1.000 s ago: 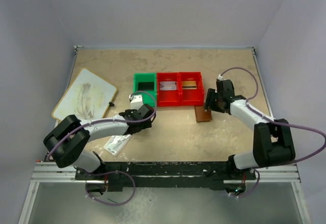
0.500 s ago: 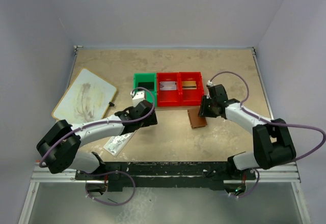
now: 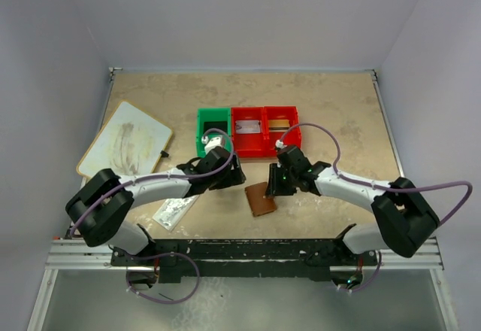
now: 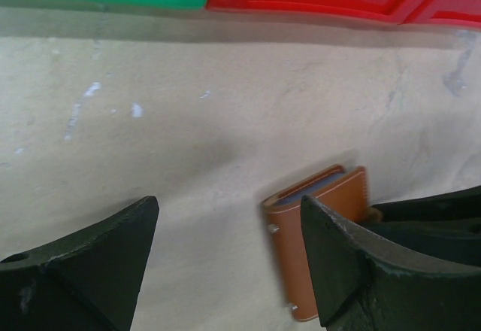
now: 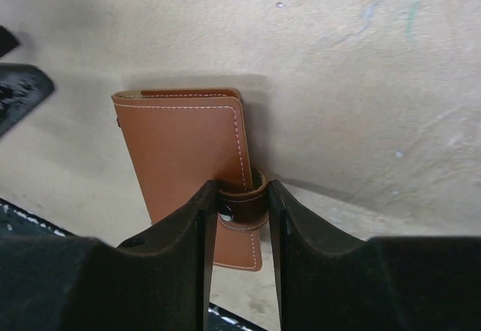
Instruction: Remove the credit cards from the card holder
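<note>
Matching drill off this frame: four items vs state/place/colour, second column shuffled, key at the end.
Column one
1. left gripper
2. right gripper
3. card holder
4. green bin

Column two
a. just left of the red bins
b. shut on a strap
c. open, holding nothing
d. brown, folded

Pairs: 1-c, 2-b, 3-d, 4-a

Beige mottled tabletop (image 3: pixel 331 105), pale lavender walls (image 3: pixel 240 15), soft even light.
</note>
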